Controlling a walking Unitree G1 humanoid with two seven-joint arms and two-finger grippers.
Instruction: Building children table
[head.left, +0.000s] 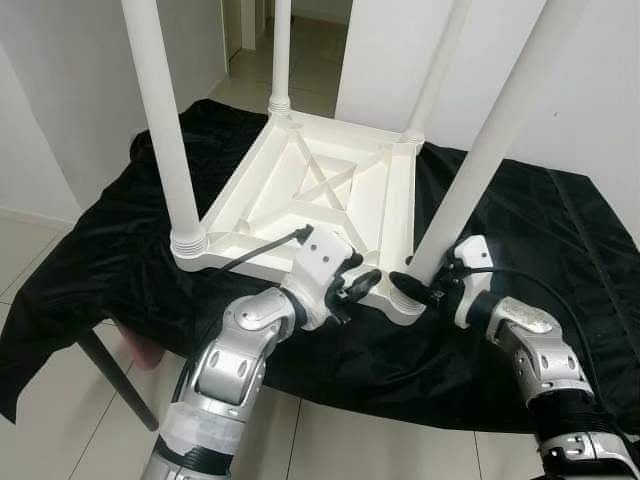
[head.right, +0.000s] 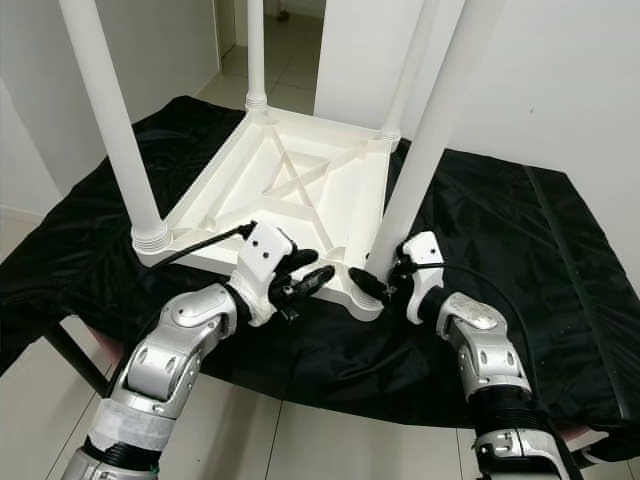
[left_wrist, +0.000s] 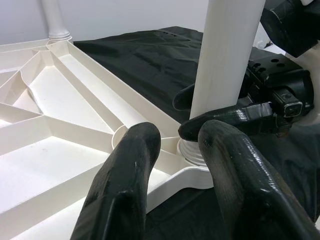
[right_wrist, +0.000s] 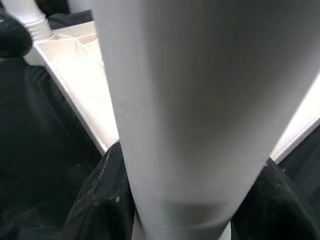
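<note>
A black cloth (head.left: 560, 250) covers the work surface, and the white children's table (head.left: 320, 190) lies upside down on it, four legs up. At its near right corner the right gripper (head.left: 420, 283) clamps the near right leg (head.left: 480, 160) just above its base, while the left gripper (head.left: 358, 284), fingers parted and empty, rests at the frame edge just left of that corner.

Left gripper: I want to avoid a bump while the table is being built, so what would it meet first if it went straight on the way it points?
Most likely the right gripper's fingertip, in front of the near-right table leg that it already clamps. The left gripper is open over the tabletop's corner; depth is unclear.
</note>
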